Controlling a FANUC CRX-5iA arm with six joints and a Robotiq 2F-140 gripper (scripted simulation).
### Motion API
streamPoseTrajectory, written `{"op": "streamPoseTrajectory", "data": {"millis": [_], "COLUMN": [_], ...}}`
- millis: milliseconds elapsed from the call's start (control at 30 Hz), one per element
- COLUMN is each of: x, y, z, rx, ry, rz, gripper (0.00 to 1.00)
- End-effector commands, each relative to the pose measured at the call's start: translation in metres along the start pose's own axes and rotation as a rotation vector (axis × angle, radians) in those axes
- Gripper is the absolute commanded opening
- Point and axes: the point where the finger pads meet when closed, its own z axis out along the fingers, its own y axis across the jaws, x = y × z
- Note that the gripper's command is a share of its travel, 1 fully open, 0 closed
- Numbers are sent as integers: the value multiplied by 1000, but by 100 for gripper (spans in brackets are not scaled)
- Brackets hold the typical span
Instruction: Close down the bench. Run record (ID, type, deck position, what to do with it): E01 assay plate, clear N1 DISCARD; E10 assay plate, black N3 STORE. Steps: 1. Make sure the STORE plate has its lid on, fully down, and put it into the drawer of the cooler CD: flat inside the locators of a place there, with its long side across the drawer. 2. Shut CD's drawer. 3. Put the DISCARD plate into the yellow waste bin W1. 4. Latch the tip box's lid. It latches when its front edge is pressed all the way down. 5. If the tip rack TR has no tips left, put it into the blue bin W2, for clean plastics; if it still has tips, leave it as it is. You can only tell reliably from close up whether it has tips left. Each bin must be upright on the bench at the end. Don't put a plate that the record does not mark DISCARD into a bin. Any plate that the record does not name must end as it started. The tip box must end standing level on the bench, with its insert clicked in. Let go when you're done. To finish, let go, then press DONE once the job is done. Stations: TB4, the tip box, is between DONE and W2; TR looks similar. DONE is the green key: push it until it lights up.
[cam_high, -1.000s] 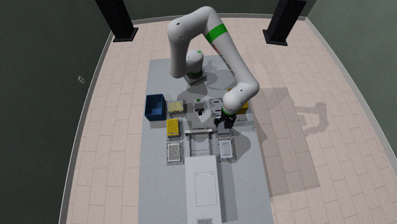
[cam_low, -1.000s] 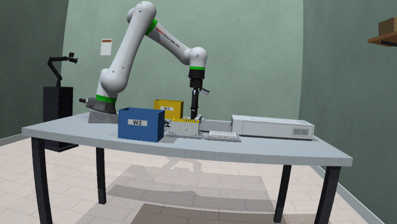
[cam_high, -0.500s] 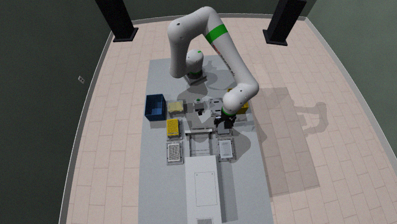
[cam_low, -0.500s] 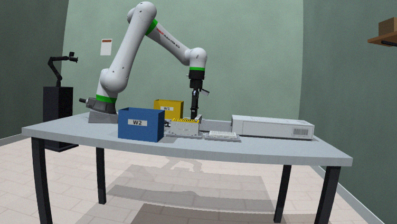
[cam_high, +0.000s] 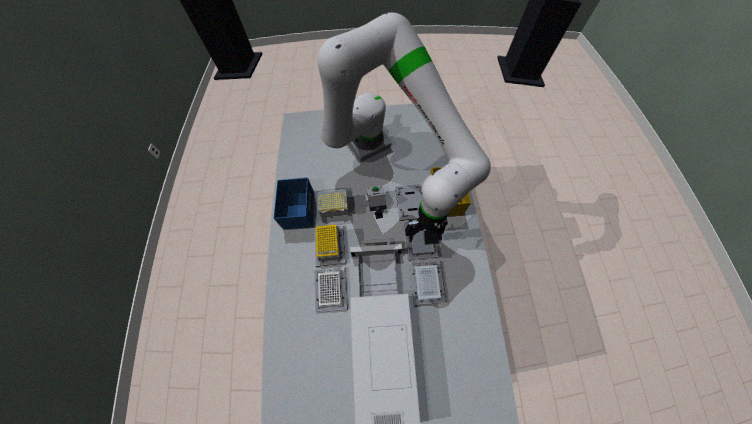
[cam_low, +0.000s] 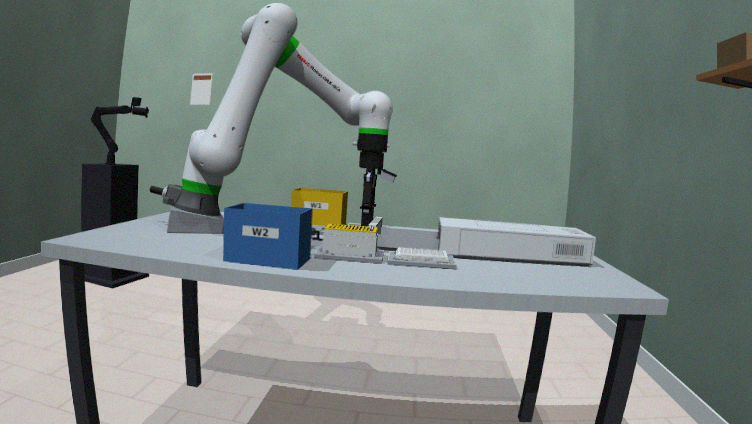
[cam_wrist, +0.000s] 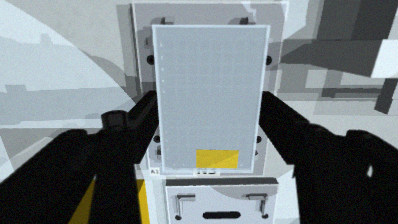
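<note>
A pale grey lidded plate (cam_wrist: 210, 97) with a yellow patch near its lower edge sits between my two black fingers, and my jaws are clamped on its long sides. Only the wrist view shows this grip; below the plate there it also shows a deck nest with corner locators and a second nest just beneath. From the top, my gripper (cam_high: 425, 231) hides only part of the plate and hangs over the bench beside the cooler's open drawer (cam_high: 378, 265), with another plate (cam_high: 427, 281) in the nest next along. The exterior view shows me pointing straight down behind the yellow-topped tip rack (cam_low: 349, 239), with the yellow bin W1 (cam_low: 319, 205) behind and the blue bin W2 (cam_low: 266, 235) in front.
</note>
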Motion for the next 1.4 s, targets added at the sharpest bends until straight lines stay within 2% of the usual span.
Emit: {"op": "streamPoseTrajectory", "data": {"millis": [0, 67, 100, 967, 1367], "x": [1, 1, 1, 1, 1], "y": [0, 0, 0, 0, 0], "z": [-1, -1, -1, -1, -14], "rx": [1, 1, 1, 1, 1], "ry": [2, 2, 2, 2, 2], "rz": [0, 0, 0, 0, 0], "gripper": [10, 10, 70, 70, 70]}}
